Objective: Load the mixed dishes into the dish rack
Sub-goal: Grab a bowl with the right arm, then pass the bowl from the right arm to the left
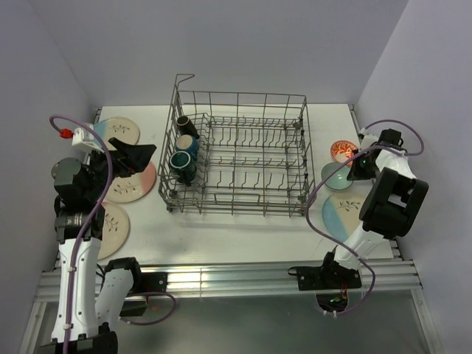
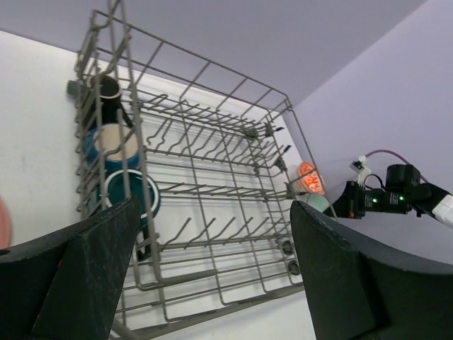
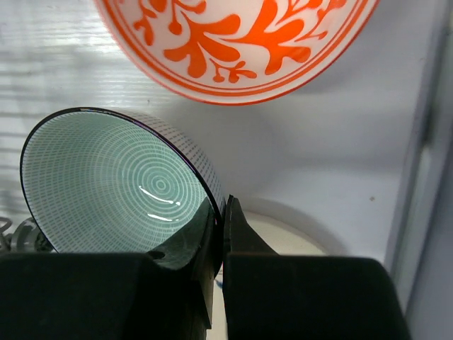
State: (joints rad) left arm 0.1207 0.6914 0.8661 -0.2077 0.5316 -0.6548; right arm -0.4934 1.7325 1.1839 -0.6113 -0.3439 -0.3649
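The right claw [image 3: 221, 207] pinches the rim of the pale green bowl [image 3: 120, 177] beside the orange-red patterned bowl [image 3: 241, 42]; the left claw [image 2: 212, 209] hangs spread. Lilac walls [image 1: 243, 37] ring the white desk [image 1: 243, 228], with the grey wire dish rack [image 1: 243, 155] at its middle.

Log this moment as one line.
left gripper: open, beside dish rack | right gripper: shut on pale green bowl rim | dish rack: three mugs loaded

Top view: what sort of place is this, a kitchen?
Probably a lab test booth, not a kitchen: plain lilac walls, a white table on aluminium rails, two robot arms bolted to it.
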